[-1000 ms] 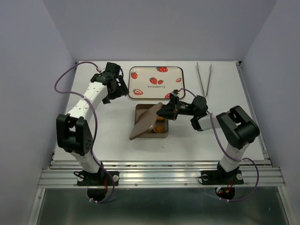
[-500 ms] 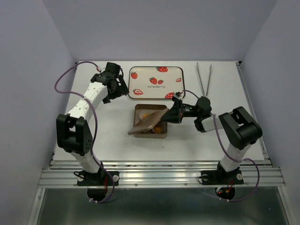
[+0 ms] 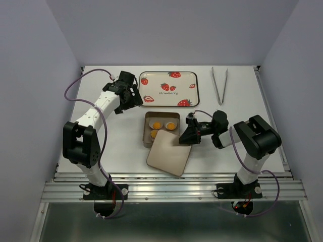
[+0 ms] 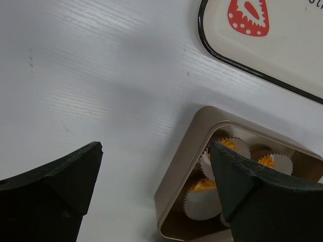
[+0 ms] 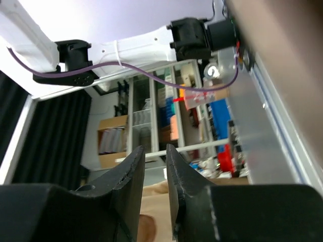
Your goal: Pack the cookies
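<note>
So the lid point(image 3: 169, 156) that was propped at a tilt over the tin point(image 3: 147, 132) has dropped down flat, and three of the cookies point(image 3: 157, 124) now sit uncovered in their paper cups inside the tin, with the lid's far edge overlapping the tin's near side. The right gripper point(image 3: 185, 137) is right at the lid's right corner, fingers only a narrow slit apart, and I honestly can't tell if it's pinching the edge. The left gripper point(image 3: 133, 97) hangs wide and empty, up-left of the tin, so the right's clearly closer.

Only legible txt: "strawberry", printed mid on the tray point(image 3: 186, 80).
</note>
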Robot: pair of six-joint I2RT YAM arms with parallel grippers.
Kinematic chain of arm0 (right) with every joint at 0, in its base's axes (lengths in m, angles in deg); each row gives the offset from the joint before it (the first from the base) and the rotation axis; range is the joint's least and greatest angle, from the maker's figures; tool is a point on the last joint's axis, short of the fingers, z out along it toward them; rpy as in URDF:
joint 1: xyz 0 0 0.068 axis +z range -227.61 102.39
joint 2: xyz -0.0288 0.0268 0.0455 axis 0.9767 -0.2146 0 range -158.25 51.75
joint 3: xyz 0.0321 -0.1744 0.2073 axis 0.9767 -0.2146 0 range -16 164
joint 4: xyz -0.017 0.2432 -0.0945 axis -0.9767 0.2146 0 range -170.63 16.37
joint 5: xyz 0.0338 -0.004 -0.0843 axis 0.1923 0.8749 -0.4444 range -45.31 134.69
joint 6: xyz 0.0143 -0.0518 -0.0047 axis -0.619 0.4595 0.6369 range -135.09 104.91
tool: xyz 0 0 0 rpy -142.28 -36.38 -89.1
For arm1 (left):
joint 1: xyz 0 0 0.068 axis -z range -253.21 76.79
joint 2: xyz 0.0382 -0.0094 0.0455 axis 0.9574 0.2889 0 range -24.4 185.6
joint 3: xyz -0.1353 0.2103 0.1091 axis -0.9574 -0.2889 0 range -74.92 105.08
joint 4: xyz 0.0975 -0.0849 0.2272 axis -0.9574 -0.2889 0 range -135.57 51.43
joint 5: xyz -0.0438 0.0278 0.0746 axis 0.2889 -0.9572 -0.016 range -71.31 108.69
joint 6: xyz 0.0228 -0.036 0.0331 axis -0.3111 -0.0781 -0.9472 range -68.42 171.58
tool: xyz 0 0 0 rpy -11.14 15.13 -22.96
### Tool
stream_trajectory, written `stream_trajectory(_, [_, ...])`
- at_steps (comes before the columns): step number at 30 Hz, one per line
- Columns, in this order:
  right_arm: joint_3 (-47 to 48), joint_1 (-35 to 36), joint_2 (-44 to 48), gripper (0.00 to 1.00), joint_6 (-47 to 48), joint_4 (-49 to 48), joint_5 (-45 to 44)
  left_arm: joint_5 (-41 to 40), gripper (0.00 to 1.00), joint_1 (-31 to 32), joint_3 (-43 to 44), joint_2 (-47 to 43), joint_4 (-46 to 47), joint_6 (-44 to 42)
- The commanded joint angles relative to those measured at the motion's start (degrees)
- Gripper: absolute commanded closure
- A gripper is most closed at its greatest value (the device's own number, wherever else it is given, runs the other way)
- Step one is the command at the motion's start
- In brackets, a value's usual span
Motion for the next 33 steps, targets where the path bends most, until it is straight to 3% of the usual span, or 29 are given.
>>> stream_trajectory(1, [-0.89, -0.29, -2.04, 0.70, -4.23, -29.67, 3.51, -0.50, 0.01, 0.70, -1.41, -1.79, 1.41, 0.01])
stream_trajectory(10, [8.24, -0.90, -5.30, 0.63, -6.95, -29.67, 4.13, -0.24, 0.01, 1.40, 2.44, -0.65, -1.66, 0.45])
stream_trajectory(12, [9.13, -2.04, -4.94, 0.58, -6.95, -29.58, 3.35, -0.15, 0.01, 1.49, 3.69, -0.82, -3.15, 0.19])
stream_trajectory(13, [10.61, -2.66, -5.20, 0.50, -6.43, -28.97, 3.52, -0.24, 0.01, 1.49, 4.30, -1.17, -3.33, -0.07])
stream_trajectory(16, [14.65, -3.63, -5.91, 0.46, -3.64, -26.96, 4.56, -0.06, 0.01, 1.49, 3.35, -1.79, -3.16, -0.17])
stream_trajectory(18, [20.89, -5.81, -7.22, 0.21, -0.72, -21.42, 6.15, 0.55, 0.01, 1.67, 2.81, -1.88, -2.72, 0.54])
stream_trajectory(19, [23.35, -6.70, -7.84, 0.00, -0.71, -21.32, 6.24, 0.64, 0.01, 1.84, 2.99, -1.79, -2.72, 0.63])
stream_trajectory(24, [44.68, -11.71, -16.70, 0.00, -9.04, -25.44, 9.58, -1.64, 0.01, 2.90, 7.11, -1.35, -5.00, 0.80])
stream_trajectory(25, [54.30, -12.59, -22.46, 0.00, -15.07, -28.06, 10.89, -2.34, 0.01, 2.90, 8.51, -1.00, -5.27, 1.06])
stream_trajectory(27, [63.75, -13.20, -28.03, 0.00, -15.83, -27.50, 12.65, -3.39, 0.01, 2.90, 10.10, -0.56, -5.97, 0.89])
stream_trajectory(28, [73.37, -13.21, -32.76, 0.00, -15.74, -25.47, 15.01, -3.92, 0.01, 2.98, 10.80, -0.21, -6.58, 0.63])
stream_trajectory(31, [79.70, -16.01, -35.35, 0.00, -16.97, -28.69, 16.88, -6.90, 0.01, 2.99, 13.27, 0.41, -7.12, 0.28])
stream_trajectory(33, [78.14, -18.64, -34.04, 0.00, -16.36, -29.93, 16.96, -8.58, 0.01, 2.90, 13.36, 0.49, -6.77, 0.27])
